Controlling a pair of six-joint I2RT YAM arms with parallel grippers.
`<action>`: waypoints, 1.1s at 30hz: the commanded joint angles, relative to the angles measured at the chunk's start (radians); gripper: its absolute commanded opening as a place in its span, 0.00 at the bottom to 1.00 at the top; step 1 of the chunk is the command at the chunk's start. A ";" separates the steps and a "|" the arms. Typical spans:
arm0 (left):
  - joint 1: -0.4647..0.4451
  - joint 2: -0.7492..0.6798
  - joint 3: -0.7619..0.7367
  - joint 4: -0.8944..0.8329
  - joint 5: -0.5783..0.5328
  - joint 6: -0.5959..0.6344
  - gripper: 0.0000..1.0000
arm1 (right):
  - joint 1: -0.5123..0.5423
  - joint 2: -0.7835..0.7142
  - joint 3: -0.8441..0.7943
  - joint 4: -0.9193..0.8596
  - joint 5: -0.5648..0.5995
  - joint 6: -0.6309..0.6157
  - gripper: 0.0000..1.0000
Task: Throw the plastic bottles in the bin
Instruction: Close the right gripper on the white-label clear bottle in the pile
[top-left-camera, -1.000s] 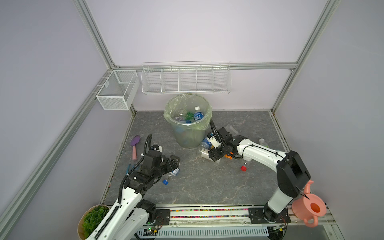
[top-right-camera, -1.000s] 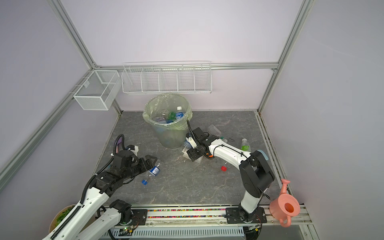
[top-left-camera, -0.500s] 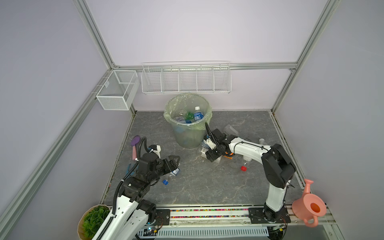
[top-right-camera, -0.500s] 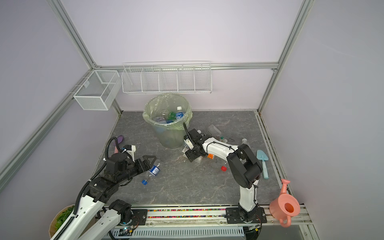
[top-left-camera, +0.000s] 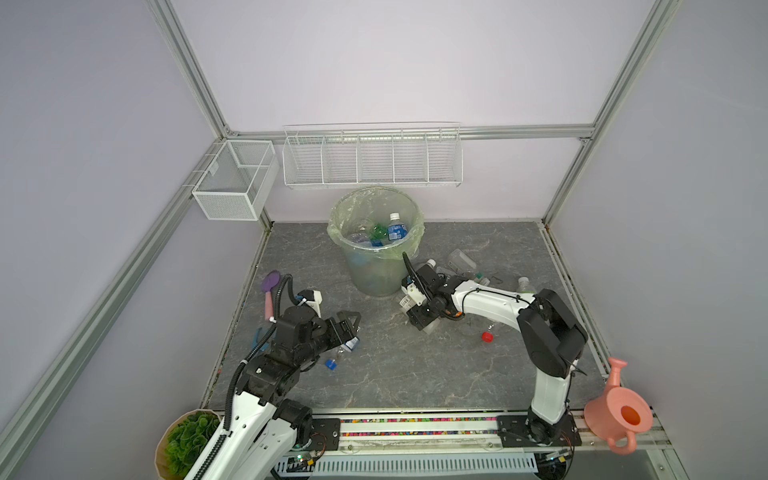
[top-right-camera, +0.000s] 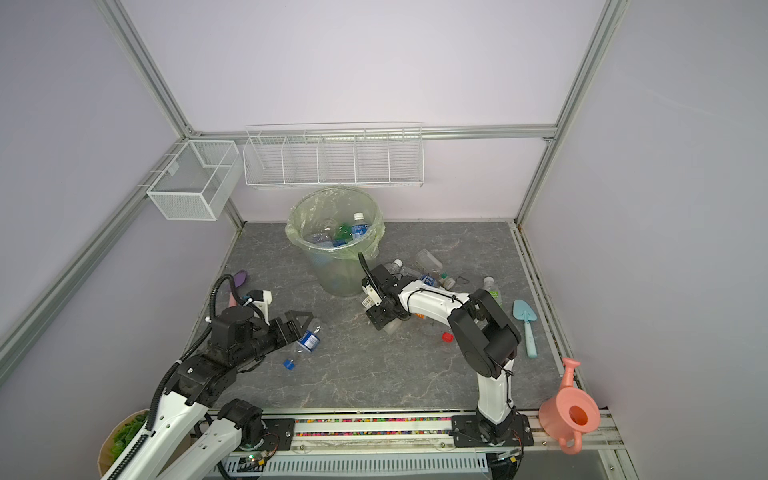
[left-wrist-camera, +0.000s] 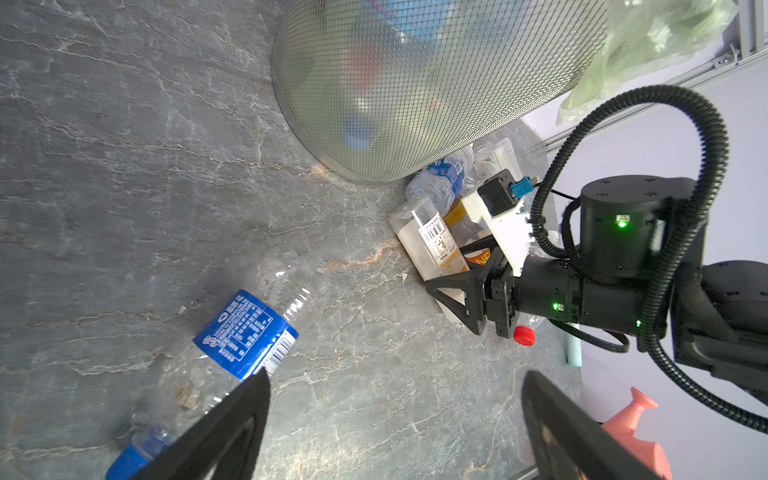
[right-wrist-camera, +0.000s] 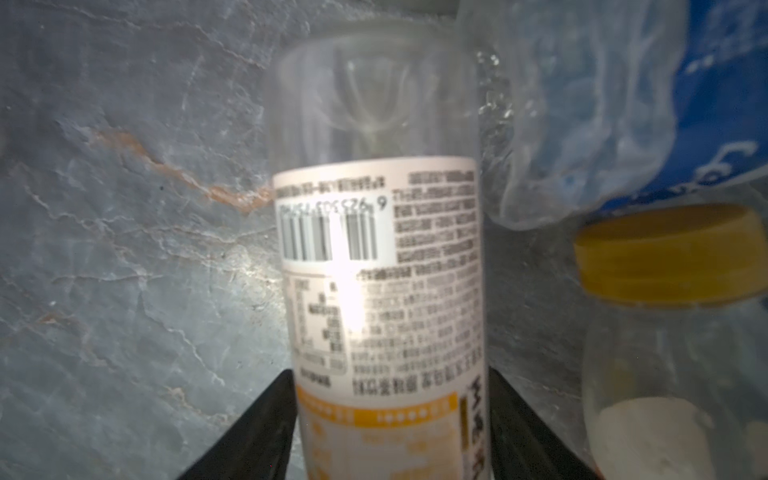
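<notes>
The left arm (top-left-camera: 266, 374) is stretched low at the near left, and the left gripper (top-right-camera: 305, 326) is held with jaws wide apart. The right arm (top-left-camera: 490, 305) is reached leftward toward the middle, and the right gripper (top-left-camera: 417, 322) is pointed down with jaws set part-way apart.

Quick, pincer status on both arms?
Left pincer: open, empty; blue-label bottle lies beside it.
Right pincer: astride the orange-label bottle; whether it grips cannot be told.
</notes>
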 joint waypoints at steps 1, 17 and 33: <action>-0.007 -0.014 0.024 -0.002 0.001 -0.009 0.94 | 0.013 0.014 -0.020 0.006 0.013 0.021 0.70; -0.007 -0.041 0.037 -0.023 0.002 -0.013 0.94 | 0.022 -0.048 -0.088 0.018 0.013 0.103 0.32; -0.007 -0.053 0.044 -0.033 0.002 -0.011 0.94 | 0.034 -0.468 -0.161 -0.075 0.114 0.161 0.29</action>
